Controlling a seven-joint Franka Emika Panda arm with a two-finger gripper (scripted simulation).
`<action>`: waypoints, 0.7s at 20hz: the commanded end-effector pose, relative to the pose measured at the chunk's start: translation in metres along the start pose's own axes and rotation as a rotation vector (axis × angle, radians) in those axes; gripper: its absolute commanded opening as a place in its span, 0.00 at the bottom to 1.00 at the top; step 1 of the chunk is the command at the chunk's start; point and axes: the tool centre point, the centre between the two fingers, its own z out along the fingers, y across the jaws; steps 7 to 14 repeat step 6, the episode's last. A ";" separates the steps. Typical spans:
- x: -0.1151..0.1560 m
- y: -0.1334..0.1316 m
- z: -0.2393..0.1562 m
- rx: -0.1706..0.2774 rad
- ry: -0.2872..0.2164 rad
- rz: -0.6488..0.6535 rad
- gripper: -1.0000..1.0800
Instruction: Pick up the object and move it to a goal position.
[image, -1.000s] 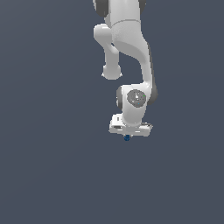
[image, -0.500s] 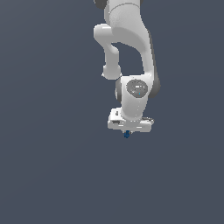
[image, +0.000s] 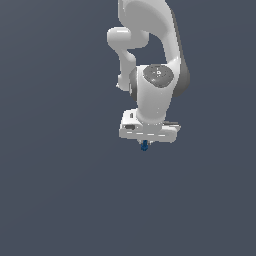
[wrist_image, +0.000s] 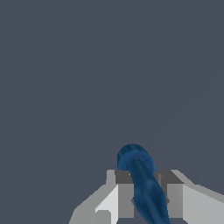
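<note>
The object (image: 145, 146) is a tiny dark-blue piece that pokes out just below the white gripper (image: 145, 143) in the exterior view. In the wrist view it shows as a long dark-blue rod with a rounded ring end (wrist_image: 139, 175), clamped between the two grey fingers (wrist_image: 124, 192). The gripper is shut on it. The white arm (image: 152, 65) rises above the hand toward the exterior view's top. Most of the object is hidden by the hand in the exterior view.
A plain dark grey-blue surface (image: 60, 190) fills both views. No other object, container or edge shows.
The arm and gripper have moved up in the exterior view, carrying the dark-blue object with them. The grip has stayed shut.
</note>
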 end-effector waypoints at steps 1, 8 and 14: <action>0.001 0.001 -0.011 0.000 -0.002 0.000 0.00; 0.003 0.002 -0.018 0.000 -0.002 0.000 0.00; 0.003 0.002 -0.018 0.000 -0.002 0.000 0.00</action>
